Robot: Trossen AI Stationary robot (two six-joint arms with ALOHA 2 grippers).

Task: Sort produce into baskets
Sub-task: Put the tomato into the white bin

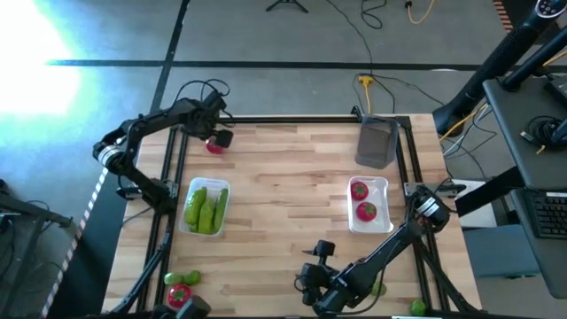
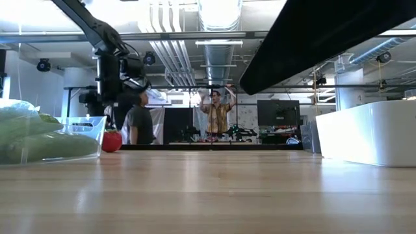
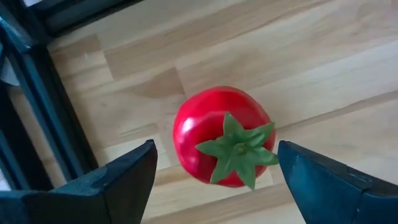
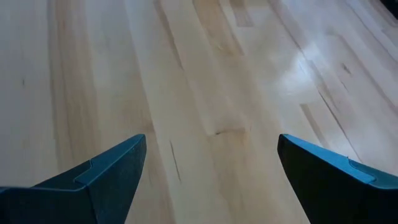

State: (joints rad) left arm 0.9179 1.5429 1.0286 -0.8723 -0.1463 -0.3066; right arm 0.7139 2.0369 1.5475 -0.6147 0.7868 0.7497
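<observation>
Left claw (image 1: 215,140) first, as we see it from above: it hangs over a red tomato (image 1: 213,147) at the far left corner of the desk (image 1: 283,213), well beyond the clear basket (image 1: 205,208) that holds the green cucumbers (image 1: 206,211). From that same high view we find the right claw (image 1: 312,268) near the desk's front edge, well to the right of the cucumber basket, with bare wood under it. Two tomatoes (image 1: 362,201) lie in a whitish basket (image 1: 368,205) far to the right of the cucumber basket, and a darker grey basket (image 1: 377,142) sits beyond that one at the far edge. In the low view we see the tomato (image 2: 112,141) resting on the desk just behind the cucumber basket (image 2: 91,133), with the left arm coming down above it; a person (image 2: 216,116) stands in the room behind. Through the left wrist view we see the tomato (image 3: 224,137) between the spread fingers (image 3: 124,180), neither one touching it, so this claw is open. Through the right wrist view we see wide-apart fingers (image 4: 106,174) over plain wood, so that claw is open too.
</observation>
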